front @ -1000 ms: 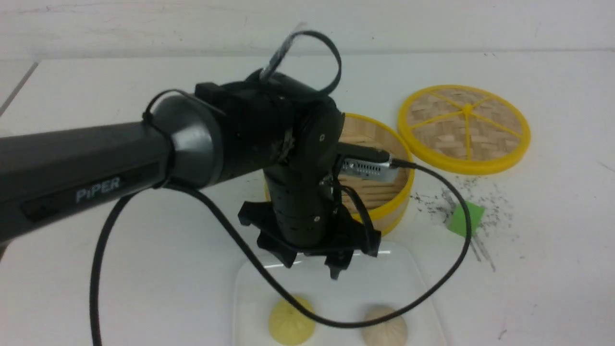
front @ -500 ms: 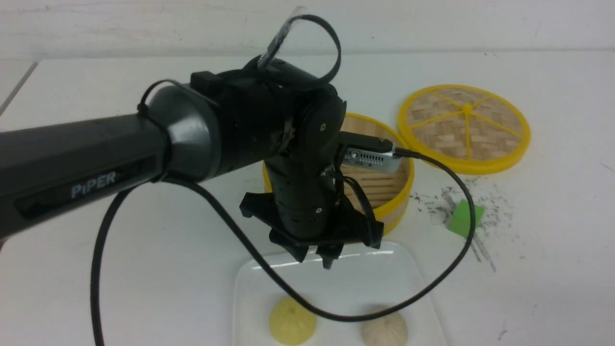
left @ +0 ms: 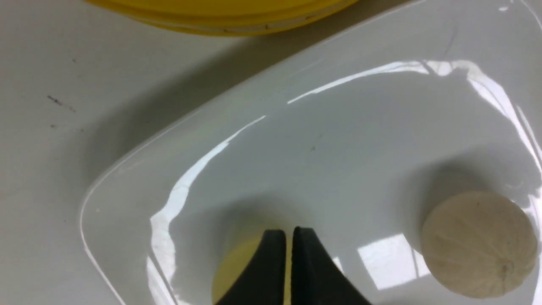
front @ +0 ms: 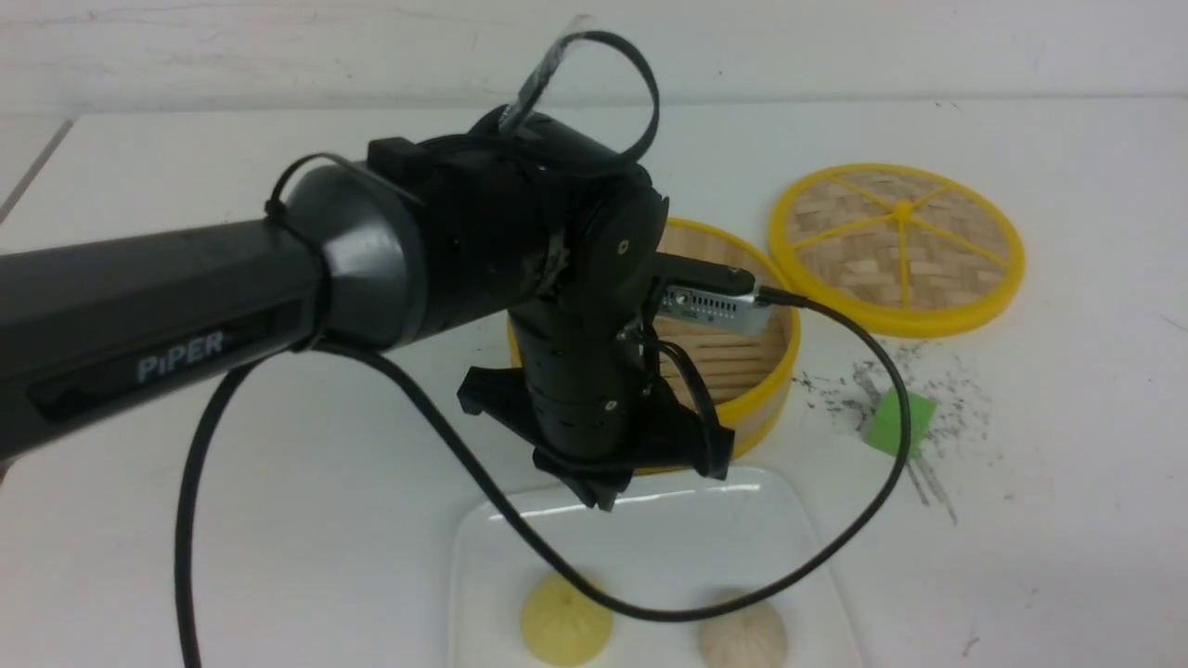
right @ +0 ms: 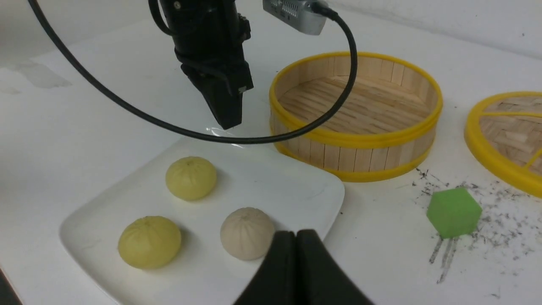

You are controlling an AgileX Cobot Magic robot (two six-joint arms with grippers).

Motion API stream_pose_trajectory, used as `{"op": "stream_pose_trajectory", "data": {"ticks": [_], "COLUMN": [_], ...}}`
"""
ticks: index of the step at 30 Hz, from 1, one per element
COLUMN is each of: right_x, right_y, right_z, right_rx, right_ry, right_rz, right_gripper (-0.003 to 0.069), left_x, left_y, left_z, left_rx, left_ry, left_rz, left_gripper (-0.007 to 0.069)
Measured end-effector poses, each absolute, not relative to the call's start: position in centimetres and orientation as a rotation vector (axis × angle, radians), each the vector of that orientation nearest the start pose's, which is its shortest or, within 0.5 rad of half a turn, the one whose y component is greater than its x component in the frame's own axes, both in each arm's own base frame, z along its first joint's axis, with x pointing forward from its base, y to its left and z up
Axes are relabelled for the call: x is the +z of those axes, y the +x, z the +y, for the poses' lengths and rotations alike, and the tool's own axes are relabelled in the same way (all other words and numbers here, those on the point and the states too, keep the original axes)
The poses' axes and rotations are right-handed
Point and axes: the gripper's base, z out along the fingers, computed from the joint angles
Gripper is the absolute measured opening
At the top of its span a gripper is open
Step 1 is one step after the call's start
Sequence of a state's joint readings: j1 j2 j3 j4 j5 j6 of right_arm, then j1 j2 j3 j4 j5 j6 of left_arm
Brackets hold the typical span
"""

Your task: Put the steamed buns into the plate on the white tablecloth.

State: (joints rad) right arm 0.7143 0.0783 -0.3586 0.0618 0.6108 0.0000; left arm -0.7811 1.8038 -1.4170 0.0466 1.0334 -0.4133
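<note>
The white plate (front: 705, 547) lies on the white tablecloth (front: 278, 520) in front of the steamer. A pale yellow bun (front: 566, 631) and a beige bun (front: 742, 640) sit in it. The right wrist view shows two yellow buns (right: 190, 178) (right: 149, 241) and the beige bun (right: 247, 233) on the plate (right: 288, 186). My left gripper (front: 599, 492) is shut and empty, hovering above the plate's far edge. In the left wrist view its tips (left: 288, 233) partly hide a yellow bun (left: 230, 271); the beige bun (left: 478, 243) lies apart. My right gripper (right: 295, 237) is shut and empty, held high above the table.
An empty yellow-rimmed bamboo steamer basket (front: 752, 371) stands just behind the plate. Its woven lid (front: 896, 246) lies flat at the back right. A green cube (front: 896, 422) sits on dark speckles right of the basket. The left arm's black cable (front: 557, 566) loops over the plate.
My left gripper's jaws have closed from open to shut, and it has risen a little and drawn back toward the plate's far edge. The buns have not moved.
</note>
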Motion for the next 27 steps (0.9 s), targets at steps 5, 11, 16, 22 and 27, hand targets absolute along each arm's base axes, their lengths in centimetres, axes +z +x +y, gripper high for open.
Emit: {"op": "stream_pose_trajectory", "data": {"ticks": [5, 11, 16, 22, 27], "right_x": [27.23, 27.23, 27.22, 27.21, 27.23], "right_y": [2.50, 2.50, 2.50, 2.50, 2.41], "right_z": [2.59, 2.59, 2.59, 2.59, 2.51], "right_rx": [0.570, 0.570, 0.570, 0.570, 0.571], "right_ry": [-0.627, -0.627, -0.628, -0.628, -0.626], "right_rz": [1.741, 1.741, 1.742, 1.743, 1.736], "right_gripper": [-0.0008, -0.0006, -0.0003, 0.0001, 0.0003], "left_x": [24.72, 24.72, 24.72, 24.73, 24.75], "left_y": [26.47, 26.47, 26.48, 26.67, 26.80], "left_z": [-25.74, -25.70, -25.70, -25.50, -25.38], "left_rx": [-0.136, -0.130, -0.130, -0.090, -0.065], "left_ry": [0.562, 0.564, 0.564, 0.580, 0.590], "left_rz": [2.874, 2.875, 2.873, 2.854, 2.841], "left_gripper": [0.0043, 0.0022, 0.0015, 0.0017, 0.0019]}}
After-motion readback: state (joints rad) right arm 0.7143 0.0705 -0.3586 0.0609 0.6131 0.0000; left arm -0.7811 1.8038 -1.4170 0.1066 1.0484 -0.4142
